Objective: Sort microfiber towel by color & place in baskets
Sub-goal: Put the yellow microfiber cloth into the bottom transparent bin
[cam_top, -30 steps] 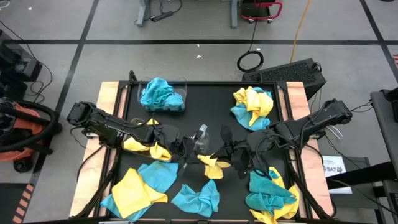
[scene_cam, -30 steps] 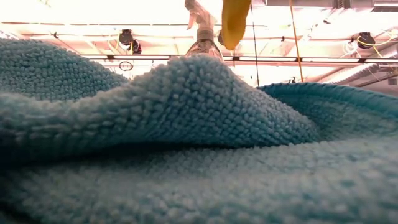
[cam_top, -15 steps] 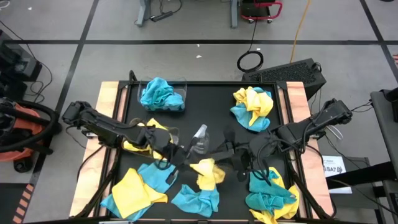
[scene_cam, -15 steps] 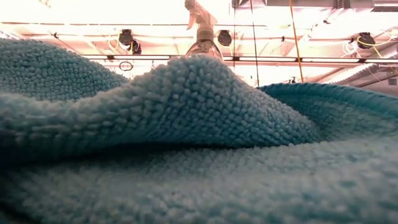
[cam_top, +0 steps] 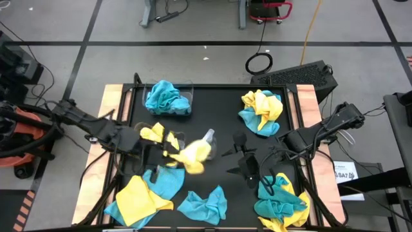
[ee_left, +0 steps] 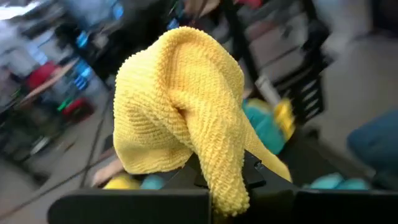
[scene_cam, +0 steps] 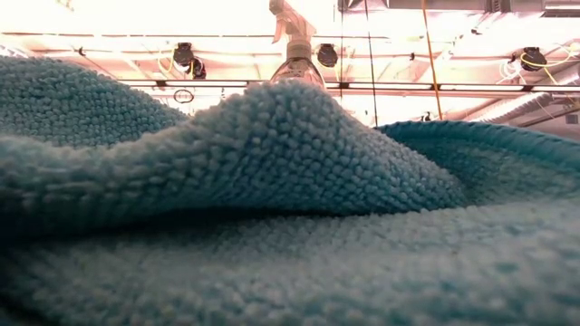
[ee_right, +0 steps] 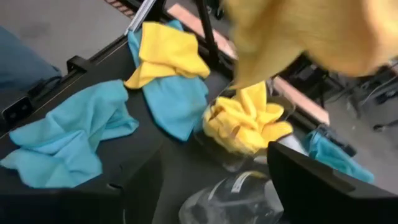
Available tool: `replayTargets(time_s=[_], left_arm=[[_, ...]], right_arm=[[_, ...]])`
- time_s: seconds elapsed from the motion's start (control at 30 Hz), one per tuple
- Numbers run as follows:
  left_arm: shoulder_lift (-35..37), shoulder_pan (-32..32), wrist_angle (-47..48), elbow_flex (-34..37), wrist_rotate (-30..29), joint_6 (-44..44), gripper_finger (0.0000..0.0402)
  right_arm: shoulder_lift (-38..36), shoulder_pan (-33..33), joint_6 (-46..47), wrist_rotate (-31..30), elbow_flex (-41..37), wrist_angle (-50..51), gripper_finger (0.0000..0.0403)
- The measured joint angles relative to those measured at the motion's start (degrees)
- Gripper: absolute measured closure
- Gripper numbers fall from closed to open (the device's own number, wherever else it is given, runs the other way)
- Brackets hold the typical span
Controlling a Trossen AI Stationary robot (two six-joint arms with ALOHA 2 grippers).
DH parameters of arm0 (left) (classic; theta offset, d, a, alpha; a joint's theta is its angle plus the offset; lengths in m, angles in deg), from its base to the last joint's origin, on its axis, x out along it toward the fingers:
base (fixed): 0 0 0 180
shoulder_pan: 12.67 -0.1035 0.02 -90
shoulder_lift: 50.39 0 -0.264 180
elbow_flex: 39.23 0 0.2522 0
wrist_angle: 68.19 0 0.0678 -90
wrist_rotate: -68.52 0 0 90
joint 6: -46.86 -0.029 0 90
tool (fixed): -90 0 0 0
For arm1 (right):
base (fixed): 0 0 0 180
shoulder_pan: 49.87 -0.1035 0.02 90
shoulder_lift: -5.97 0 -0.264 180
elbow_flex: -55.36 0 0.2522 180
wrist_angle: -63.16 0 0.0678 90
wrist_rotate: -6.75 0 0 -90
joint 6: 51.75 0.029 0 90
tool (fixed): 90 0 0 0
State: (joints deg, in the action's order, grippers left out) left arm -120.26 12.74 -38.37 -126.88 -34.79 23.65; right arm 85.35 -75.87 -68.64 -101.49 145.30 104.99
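We are mid-carry: our left gripper (cam_top: 168,153) clenches a fuzzy bright yellow microfiber towel (cam_top: 190,155), lifted just beside the clear rectangular plastic basket (cam_top: 137,133) holding yellow cloths; next, hover over it and release; our right gripper (cam_top: 248,169) waits spread.

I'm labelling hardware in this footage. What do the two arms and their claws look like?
Both arms are dark, nearly black, built of slim jointed segments with loose black cables along them. The left claw and right claw have matching dark, flat fingers; no markings show.
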Motion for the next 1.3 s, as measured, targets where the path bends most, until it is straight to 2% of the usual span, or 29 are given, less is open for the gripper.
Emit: replayTargets(time_s=[0.13, 0.33, 0.67, 1.0, 1.1, 1.3], left_arm=[[3.83, 1.0, 10.15, -0.26, -8.43, 3.31, 0.0391], [5.55, 0.98, 24.31, 0.43, -15.91, 13.64, 0.0391], [5.49, 0.06, 25.37, 13.81, -21.36, 28.68, 0.0391], [5.49, -4.27, 24.58, 28.25, -21.62, 33.45, 0.0391], [5.49, -6.26, 22.73, 32.05, -19.1, 33.39, 0.0391], [5.49, -10.35, 15.0, 39.31, -9.83, 32.94, 0.0391]], right_arm=[[0.0, 0.0, 2.09, 0.04, 0.0, 1.76, 0.0133], [0.0, 0.0, 2.74, 0.07, 0.0, 2.53, 0.0133], [0.0, 0.0, 2.93, 0.09, 0.0, 2.6, 0.0133], [0.0, -0.83, 4.27, 0.31, 0.0, 2.6, 0.0133], [0.0, -1.16, 4.74, 0.37, 0.0, 2.58, 0.0133], [0.0, -1.11, 5.49, 0.37, -0.02, 2.51, 0.0133]])
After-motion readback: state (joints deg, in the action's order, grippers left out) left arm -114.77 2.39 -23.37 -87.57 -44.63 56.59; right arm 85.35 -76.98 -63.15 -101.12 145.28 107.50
